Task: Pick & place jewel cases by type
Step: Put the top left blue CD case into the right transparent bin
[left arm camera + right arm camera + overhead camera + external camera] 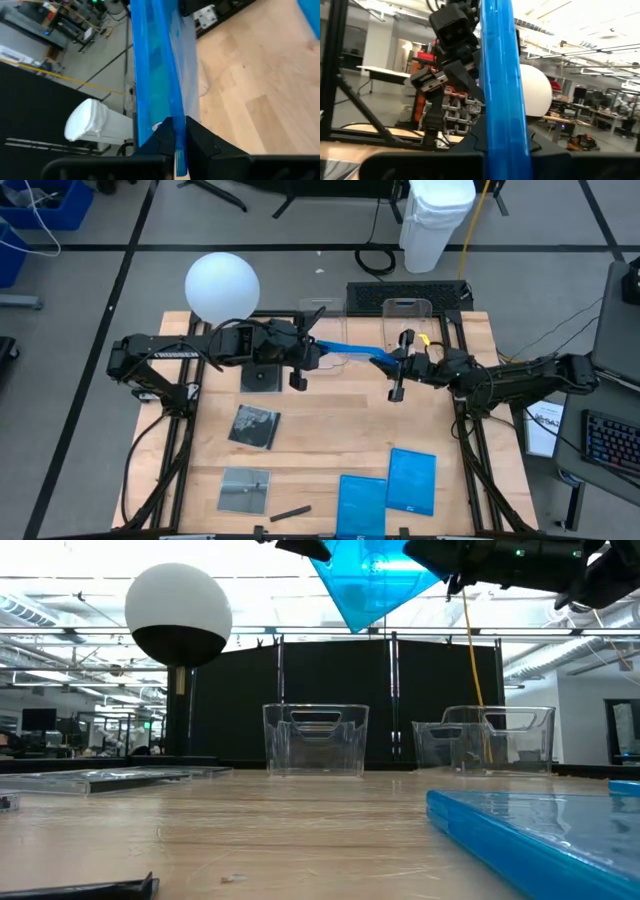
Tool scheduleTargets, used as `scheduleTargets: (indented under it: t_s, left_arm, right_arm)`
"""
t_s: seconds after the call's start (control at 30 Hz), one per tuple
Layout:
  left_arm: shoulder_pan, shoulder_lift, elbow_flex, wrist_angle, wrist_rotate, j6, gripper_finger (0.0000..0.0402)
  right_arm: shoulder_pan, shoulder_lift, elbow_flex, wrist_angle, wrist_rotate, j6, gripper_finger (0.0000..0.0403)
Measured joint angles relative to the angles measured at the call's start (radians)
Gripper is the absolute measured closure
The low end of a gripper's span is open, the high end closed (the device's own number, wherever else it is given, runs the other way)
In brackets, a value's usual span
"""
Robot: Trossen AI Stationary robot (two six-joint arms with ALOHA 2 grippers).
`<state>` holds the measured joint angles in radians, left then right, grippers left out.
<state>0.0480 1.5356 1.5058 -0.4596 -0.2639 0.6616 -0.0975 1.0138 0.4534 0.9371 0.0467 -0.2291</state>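
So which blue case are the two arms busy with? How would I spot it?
Look above the far half of the wooden table, where the left gripper and right gripper meet. The blue case spans the gap, gripped at both ends. Unlike the two blue ones lying flat near the front edge, it's airborne.

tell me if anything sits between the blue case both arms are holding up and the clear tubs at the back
Nothing visible does. The blue jewel case hangs in the air between the left gripper and the right gripper, both clamped on it. The left tub and right tub stand just behind it, and the space between looks clear.
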Motion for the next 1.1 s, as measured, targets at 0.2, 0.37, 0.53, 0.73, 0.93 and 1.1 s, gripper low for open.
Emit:
scheduleTargets:
  t_s: [0.2,0.37,0.53,0.73,0.93,1.1]
  left_arm:
    - [-0.036,0.004,0.005,0.084,-0.061,0.040,0.0320]
    - [-0.080,0.000,0.009,0.238,-0.144,0.140,0.0305]
    - [-0.125,-0.005,0.010,0.404,-0.253,0.249,0.0305]
    - [-0.142,-0.005,0.010,0.451,-0.341,0.270,0.0305]
    - [-0.137,-0.005,0.010,0.347,-0.450,0.226,0.0305]
    - [-0.122,-0.005,0.010,0.268,-0.444,0.149,0.0305]
  right_arm:
    - [0.002,-0.004,0.005,-0.048,0.037,-0.020,0.0387]
    - [0.002,-0.021,0.003,-0.134,0.114,-0.049,0.0387]
    - [0.002,-0.057,0.003,-0.250,0.292,-0.111,0.0387]
    - [0.020,-0.137,0.057,-0.494,0.611,-0.298,0.0387]
    - [0.034,-0.148,0.176,-0.898,0.842,-0.304,0.0387]
    - [0.004,-0.152,0.201,-1.151,0.806,-0.262,0.0387]
